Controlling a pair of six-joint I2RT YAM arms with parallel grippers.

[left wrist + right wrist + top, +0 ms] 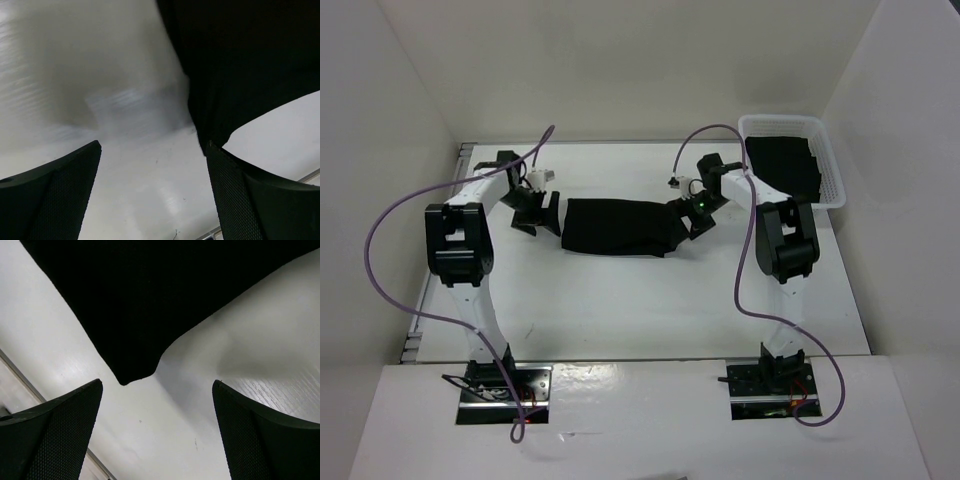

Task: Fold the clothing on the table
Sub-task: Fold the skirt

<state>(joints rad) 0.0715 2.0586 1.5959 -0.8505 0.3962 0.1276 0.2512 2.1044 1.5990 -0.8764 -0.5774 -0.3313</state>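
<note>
1. Black soft fabric: the clothing [620, 228] lies flat on the white tabletop [620, 310] as a wide band running left to right. It is in the far half of the tabletop, between the two wrists.
2. Left jaws: I see them spread wide with nothing between them. In the top view they sit just beside the band's left end. In the left wrist view the fabric fills the upper right. Its lowest point comes down to the tip of one textured pad [235, 200]; I cannot tell whether they touch.
3. Right jaws: also spread wide and holding nothing, at the band's right end. In the right wrist view a rounded corner of the fabric rests on the tabletop ahead of the gap, apart from both pads [60, 435].
4. A white lattice basket [832, 150] stands at the far right corner of the tabletop, with a dark folded item [782, 165] inside.
5. Purple cables [380, 250] loop off both arms.
</note>
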